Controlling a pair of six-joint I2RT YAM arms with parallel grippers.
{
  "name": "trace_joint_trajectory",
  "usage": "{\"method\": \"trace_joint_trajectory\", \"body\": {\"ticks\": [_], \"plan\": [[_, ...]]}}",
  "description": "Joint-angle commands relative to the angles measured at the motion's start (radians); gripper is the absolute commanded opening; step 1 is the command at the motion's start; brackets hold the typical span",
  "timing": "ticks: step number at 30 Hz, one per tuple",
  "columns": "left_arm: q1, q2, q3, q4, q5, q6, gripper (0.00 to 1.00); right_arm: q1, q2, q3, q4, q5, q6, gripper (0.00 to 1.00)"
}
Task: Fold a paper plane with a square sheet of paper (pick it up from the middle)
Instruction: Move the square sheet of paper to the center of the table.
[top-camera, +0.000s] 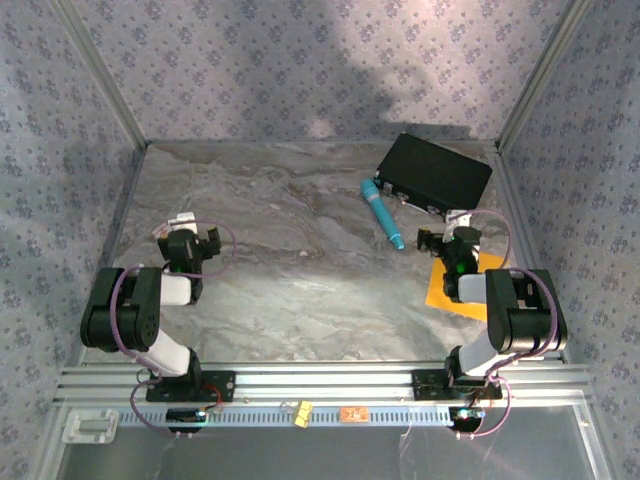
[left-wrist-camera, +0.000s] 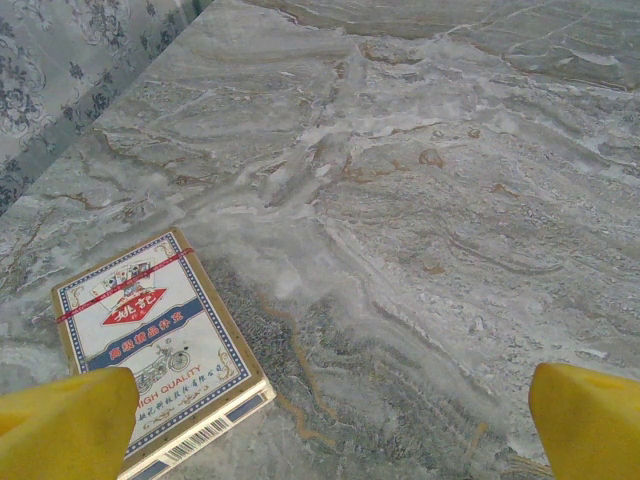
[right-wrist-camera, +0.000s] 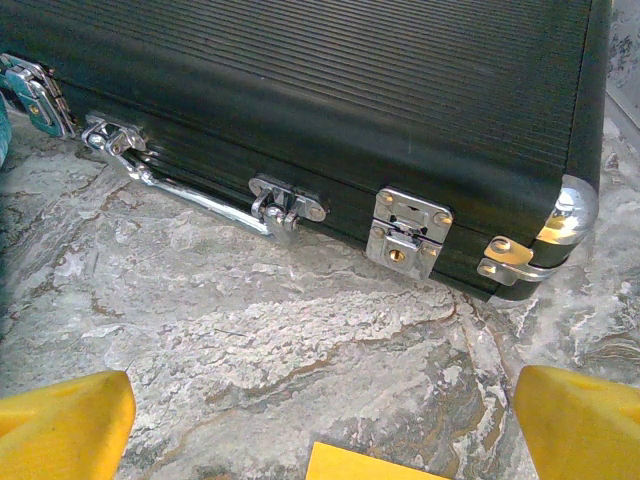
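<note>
My left claw is spread as wide as it goes and has hold of nothing; its 2 yellow pads sit at the bottom corners of my left wrist view. Mostly bare desk lies between them. Just past the left pad is a box of playing cards, flat on the desk, with its long axis running away from me and tilted a little to the left.

My right claw is just as wide open and also holds nothing. Between its pads, at the very bottom of the right wrist view, 1 corner and 1 straight edge of the square sheet of paper show. The sheet is flat on the desk and touches neither pad.

From above, the sheet lies at the near right of the desk, mostly covered by my right arm. It is square, so neither side reads as the longer, and its edges sit slightly skewed to the desk's near edge.

Beyond the right claw stands a black case with its latched side facing me. To its left, a teal cylinder lies slanting from far left to near right.
</note>
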Motion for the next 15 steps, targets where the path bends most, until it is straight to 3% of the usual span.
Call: {"method": "trace_joint_trajectory", "body": {"ticks": [1,9,15], "plan": [[0.003,-0.012,0.017,0.026,0.001,-0.009,1.0,-0.004,-0.002,0.018,0.002,-0.006,-0.011,0.99],[0.003,-0.026,0.017,0.015,0.031,0.005,1.0,-0.001,-0.011,0.024,-0.019,-0.024,-0.02,0.99],[0.001,-0.145,0.068,-0.185,0.019,-0.006,1.0,0.004,-0.099,0.08,-0.187,-0.01,-0.014,0.99]]}}
